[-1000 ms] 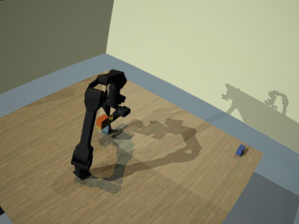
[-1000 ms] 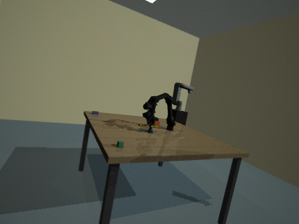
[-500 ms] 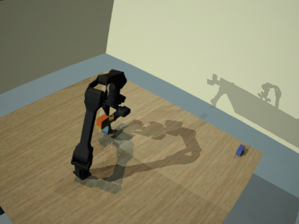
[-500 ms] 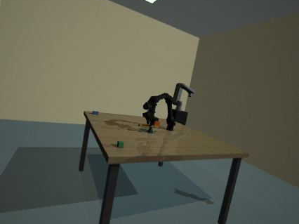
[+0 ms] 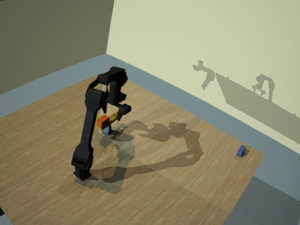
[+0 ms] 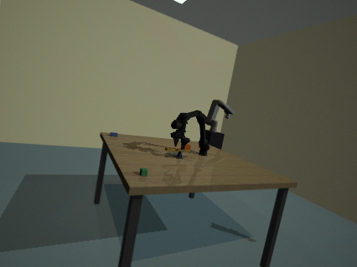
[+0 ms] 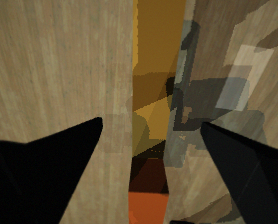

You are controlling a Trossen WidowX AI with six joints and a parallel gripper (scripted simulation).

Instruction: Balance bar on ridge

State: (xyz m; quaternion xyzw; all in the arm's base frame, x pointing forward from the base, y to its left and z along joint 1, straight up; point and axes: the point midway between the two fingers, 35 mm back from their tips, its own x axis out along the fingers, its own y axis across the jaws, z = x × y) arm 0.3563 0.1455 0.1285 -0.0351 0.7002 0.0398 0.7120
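1. Hand [image 7: 150, 131] spread wide, its two dark fingers well apart and gripping nothing; both taper to points in the wrist view.

2. No containers show in any view, so nothing sits inside anything.

3. Between the spread fingers runs the bar [image 7: 157, 60], lengthwise up the wrist view, with a gap on either side and no contact with either finger.

4. From above, the bar [image 5: 112, 118] lies just below the hand [image 5: 123, 111], and the ridge [image 5: 105, 130] sits under it, near the arm [image 5: 88, 125].

5. In the exterior view the bar [image 6: 173, 149] looks roughly level above the ridge [image 6: 179, 155]; whether its ends stand free of the surface is too small to tell.

6. Bar: long, flat-sided, mustard yellow along most of its length, with a blocky orange end [image 7: 147, 205] (farthest from the wrist camera).

7. Ridge: a small wedge, pale blue from above, darker in the exterior view.

8. Surface [image 6: 235, 177]: wood-grain planks, slightly glossy, on four dark legs.

9. Arm: matte black, angular links, bent over at the elbow.

10. Elsewhere on the surface, well apart from the bar: a small blue block [image 5: 241, 150] near the far edge and a green cube [image 6: 143, 172] near the front edge.
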